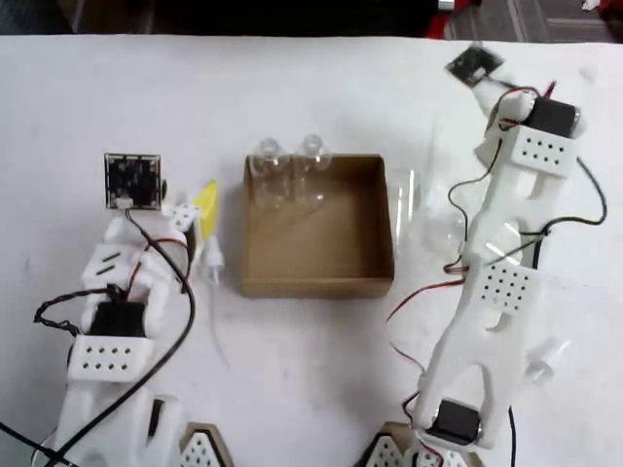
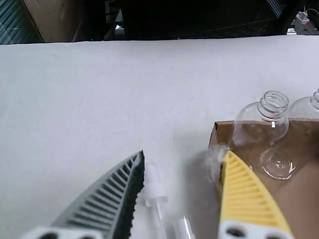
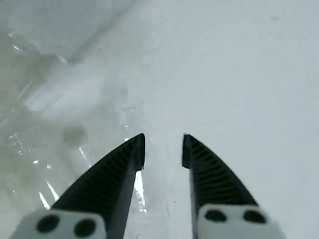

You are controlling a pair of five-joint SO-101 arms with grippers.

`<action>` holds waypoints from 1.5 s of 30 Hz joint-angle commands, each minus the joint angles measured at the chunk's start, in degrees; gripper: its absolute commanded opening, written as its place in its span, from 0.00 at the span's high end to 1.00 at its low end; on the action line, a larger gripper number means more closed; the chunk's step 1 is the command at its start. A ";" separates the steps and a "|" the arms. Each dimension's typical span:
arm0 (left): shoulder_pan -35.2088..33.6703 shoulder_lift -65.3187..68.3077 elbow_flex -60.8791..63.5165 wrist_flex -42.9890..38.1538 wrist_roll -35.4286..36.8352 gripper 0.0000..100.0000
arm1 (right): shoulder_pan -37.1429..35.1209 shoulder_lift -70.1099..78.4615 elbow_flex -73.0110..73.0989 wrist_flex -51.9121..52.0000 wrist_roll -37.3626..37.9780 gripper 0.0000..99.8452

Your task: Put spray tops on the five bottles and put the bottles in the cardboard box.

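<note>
Left wrist view: the left gripper [image 2: 182,159] gapes wide, gripping nothing, its fingers either side of a spray top [image 2: 154,186] lying on the table [image 2: 99,89] just beside the box [image 2: 222,134]. Two topless bottles [image 2: 264,117] stand inside at its far wall. The right gripper [image 3: 163,144], open and empty, hovers by a lying bottle [image 3: 45,114].

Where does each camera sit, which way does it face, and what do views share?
High view: fixed above, looking down on the table, cardboard box, left arm, right arm.
Left wrist view: on the left arm, facing past its open jaws to a spray top and two bottles at the box.
Right wrist view: on the right arm, facing down past its open jaws at clear plastic.
Shared by high and left wrist: box, bottles, spray top.
</note>
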 commanded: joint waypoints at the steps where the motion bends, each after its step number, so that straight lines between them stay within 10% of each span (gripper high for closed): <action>1: 0.48 -1.01 -0.26 0.09 -0.79 0.77 | -1.27 -5.41 11.52 1.63 5.71 0.81; 45: 0.48 -1.01 -0.26 0.09 -0.79 0.77 | -2.42 2.15 14.33 -6.55 7.21 0.84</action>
